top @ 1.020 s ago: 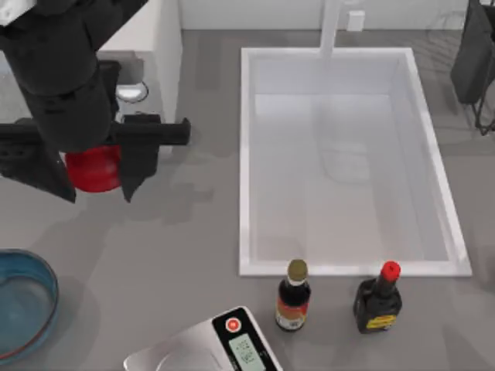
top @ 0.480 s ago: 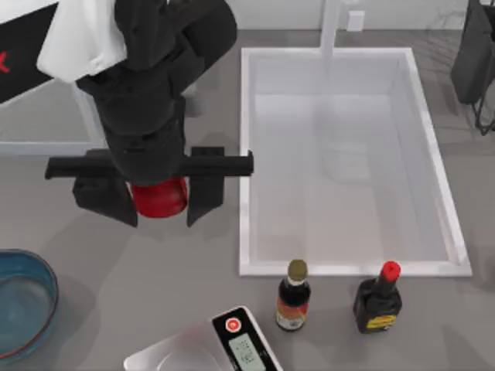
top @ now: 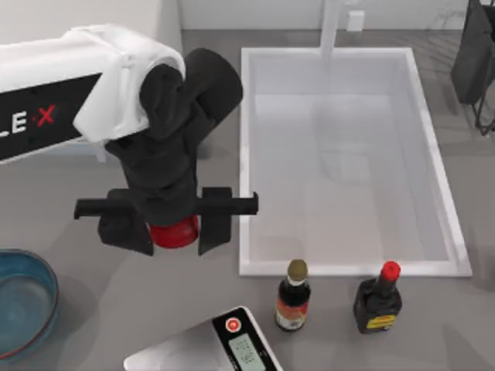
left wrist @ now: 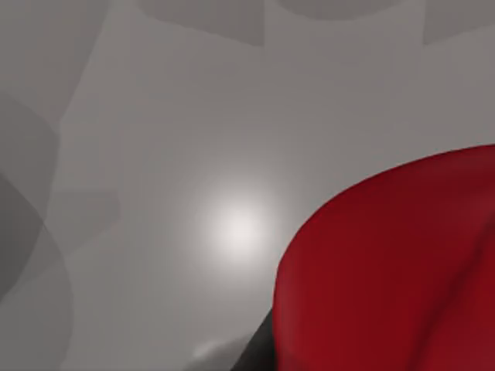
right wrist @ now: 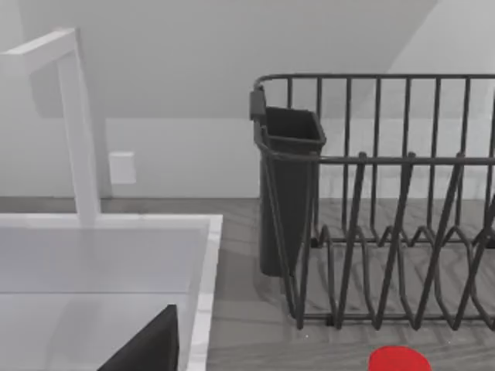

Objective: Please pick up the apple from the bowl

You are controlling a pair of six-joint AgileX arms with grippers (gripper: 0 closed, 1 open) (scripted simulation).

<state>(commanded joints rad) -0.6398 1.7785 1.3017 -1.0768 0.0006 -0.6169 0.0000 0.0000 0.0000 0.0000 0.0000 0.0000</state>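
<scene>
Apple out of the bowl, pick looking done.

You're seeing the left gripper clamping the apple between its fingers, hanging over bare counter just beside the sink, well apart from the bowl at the table's left edge. The bowl is sitting empty of fruit. In the left wrist view the apple is sitting close under the camera. Right arm is idling near the dish rack; can't tell its fingers. Judging nothing is left but holding.
</scene>
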